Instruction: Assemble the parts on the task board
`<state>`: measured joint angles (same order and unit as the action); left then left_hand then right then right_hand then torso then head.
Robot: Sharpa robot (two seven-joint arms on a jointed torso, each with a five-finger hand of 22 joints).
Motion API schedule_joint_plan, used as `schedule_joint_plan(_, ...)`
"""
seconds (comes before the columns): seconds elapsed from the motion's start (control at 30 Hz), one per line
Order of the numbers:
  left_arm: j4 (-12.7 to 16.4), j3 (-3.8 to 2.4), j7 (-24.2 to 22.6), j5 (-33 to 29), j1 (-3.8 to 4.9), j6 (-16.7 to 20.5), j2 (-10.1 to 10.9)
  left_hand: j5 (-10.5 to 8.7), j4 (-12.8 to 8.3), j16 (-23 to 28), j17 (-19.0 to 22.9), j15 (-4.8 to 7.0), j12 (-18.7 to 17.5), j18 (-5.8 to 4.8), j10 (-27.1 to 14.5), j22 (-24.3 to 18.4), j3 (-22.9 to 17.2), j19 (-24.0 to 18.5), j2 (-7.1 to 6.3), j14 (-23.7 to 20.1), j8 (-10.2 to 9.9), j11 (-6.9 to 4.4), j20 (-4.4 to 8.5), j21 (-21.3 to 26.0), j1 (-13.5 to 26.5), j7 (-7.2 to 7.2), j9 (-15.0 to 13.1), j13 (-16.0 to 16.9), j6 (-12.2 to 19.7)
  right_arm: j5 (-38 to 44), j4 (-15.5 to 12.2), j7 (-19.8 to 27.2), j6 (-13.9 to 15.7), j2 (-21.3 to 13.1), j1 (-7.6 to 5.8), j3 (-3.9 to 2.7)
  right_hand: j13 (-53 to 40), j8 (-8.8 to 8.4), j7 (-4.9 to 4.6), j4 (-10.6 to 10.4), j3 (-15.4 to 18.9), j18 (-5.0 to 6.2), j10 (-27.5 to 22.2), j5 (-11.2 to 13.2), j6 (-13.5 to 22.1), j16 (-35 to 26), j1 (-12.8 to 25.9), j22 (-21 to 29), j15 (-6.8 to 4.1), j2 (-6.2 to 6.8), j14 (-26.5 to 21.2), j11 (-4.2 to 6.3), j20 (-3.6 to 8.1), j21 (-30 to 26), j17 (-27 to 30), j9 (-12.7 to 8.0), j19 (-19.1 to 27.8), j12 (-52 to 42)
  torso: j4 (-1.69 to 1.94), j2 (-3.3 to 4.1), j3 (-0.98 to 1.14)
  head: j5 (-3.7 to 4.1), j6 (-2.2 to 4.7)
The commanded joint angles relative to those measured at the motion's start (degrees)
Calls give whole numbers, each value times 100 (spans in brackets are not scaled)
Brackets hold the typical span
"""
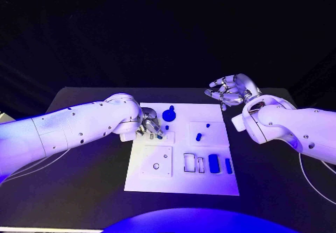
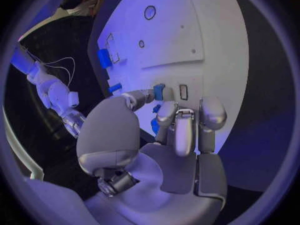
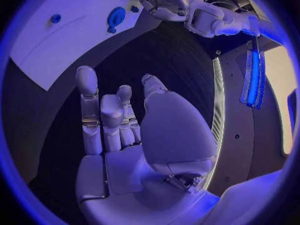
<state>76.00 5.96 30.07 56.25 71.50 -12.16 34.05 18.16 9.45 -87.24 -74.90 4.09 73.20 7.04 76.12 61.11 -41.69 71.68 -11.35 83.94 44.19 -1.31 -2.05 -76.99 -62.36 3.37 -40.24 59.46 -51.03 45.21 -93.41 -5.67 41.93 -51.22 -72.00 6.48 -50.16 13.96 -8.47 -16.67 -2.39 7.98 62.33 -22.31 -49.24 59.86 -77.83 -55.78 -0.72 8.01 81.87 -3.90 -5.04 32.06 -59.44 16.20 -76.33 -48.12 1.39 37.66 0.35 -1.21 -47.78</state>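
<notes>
The white task board [image 1: 182, 180] lies mid-table. My left hand [image 1: 150, 127] is low over the board's left side, and its thumb and a finger pinch a small blue part [image 2: 159, 91] beside a narrow slot [image 2: 183, 91]. More blue [image 2: 154, 125] shows under the curled fingers; I cannot tell what it is. A round blue part [image 1: 169, 115] sits at the board's far edge, two small blue pegs [image 1: 202, 132] right of centre, and two blue blocks [image 1: 213, 161] just right of the empty near-right slots. My right hand [image 1: 229, 90] hovers off the far right corner, fingers apart, holding nothing.
A square plate with a round hole [image 1: 156, 166] sits at the board's near left. Black table [image 1: 84, 184] surrounds the board on all sides. In the right wrist view the board [image 3: 62, 40] and the round blue part [image 3: 116, 16] lie beyond my right hand [image 3: 119, 130].
</notes>
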Motion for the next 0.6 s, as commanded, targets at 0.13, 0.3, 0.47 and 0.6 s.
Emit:
schedule_joint_plan(0.13,22,27,6,-150,-39,-186,-49,16,-1109,-34,-872,43,75,-94,99,12,-1033,45,32,441,30,-20,-1,-38,115,-77,-12,95,-89,17,1,54,-83,10,9,0,21,22,-33,-5,-41,112,-59,-18,15,-31,-9,22,-7,9,29,10,4,-38,13,-10,-28,32,6,1,0,17,5)
schedule_joint_plan(0.3,4,27,-2,-119,-39,-126,-56,-2,-1066,-32,-865,55,88,-96,125,16,-968,53,65,440,24,-35,11,-35,169,-96,-14,124,-110,17,3,54,-85,14,15,0,21,22,-33,-5,-41,112,-59,-18,15,-31,-9,22,-7,9,29,10,4,-38,13,-10,-28,32,7,1,0,23,9)
schedule_joint_plan(0.47,-13,27,-6,-110,-39,-103,-63,-84,-917,-35,-876,81,94,-102,152,16,-664,67,91,444,1,-68,33,-18,337,-150,-18,157,-145,17,3,55,-87,13,19,0,31,23,-34,-6,-41,112,-66,-16,15,-39,-5,25,-7,10,27,9,4,-41,18,-10,-29,41,3,0,-4,32,1)
schedule_joint_plan(0.6,-23,27,-10,-105,-39,-84,-69,-134,-814,-38,-885,98,98,-103,156,11,-407,76,97,446,-25,-86,53,-4,415,-169,-10,185,-177,17,0,54,-91,9,21,0,35,24,-35,-8,-40,113,-68,-10,17,-44,2,32,-6,12,27,9,3,-51,18,-11,-28,43,4,1,-4,38,4)
